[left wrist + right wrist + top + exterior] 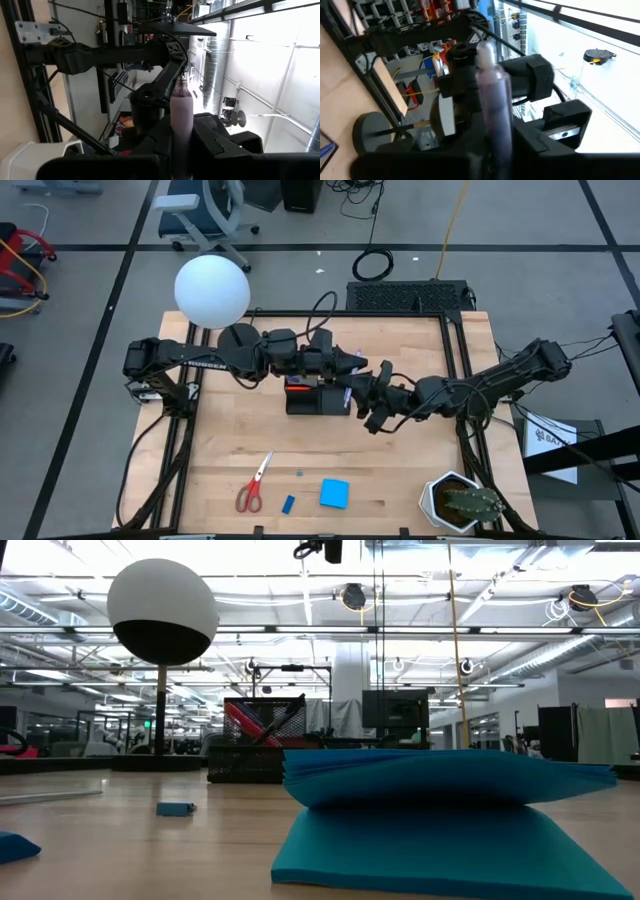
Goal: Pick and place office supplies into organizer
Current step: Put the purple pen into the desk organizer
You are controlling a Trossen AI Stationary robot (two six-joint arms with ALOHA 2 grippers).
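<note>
The purple pen [181,112] is right between my two grippers, above the black organizer [318,396] near the middle of the table, and both wrist cameras have it dead centre. My left gripper [355,364] has its fingers closed tight but not on the pen's barrel, which stands straight up in front of them in the left wrist view, cap end pointing toward my other arm. My right gripper [372,393] meets it from the opposite side: in the right wrist view the same pen runs up between my right fingers, which look pressed to its sides. The organizer sits just under the two grippers, something red-orange showing at its left end, and in the low view it stands far back with a red item leaning out of it. Nearer the table's front edge lie the rest of the supplies: the red-handled scissors [254,484] to the left, the small blue eraser [288,504] beside them, and the blue square notepad [334,493] just right of that, filling the foreground of the low view. The potted cactus [462,502] stands at the front right corner, and the lamp with its white globe [212,290] at the back left.
</note>
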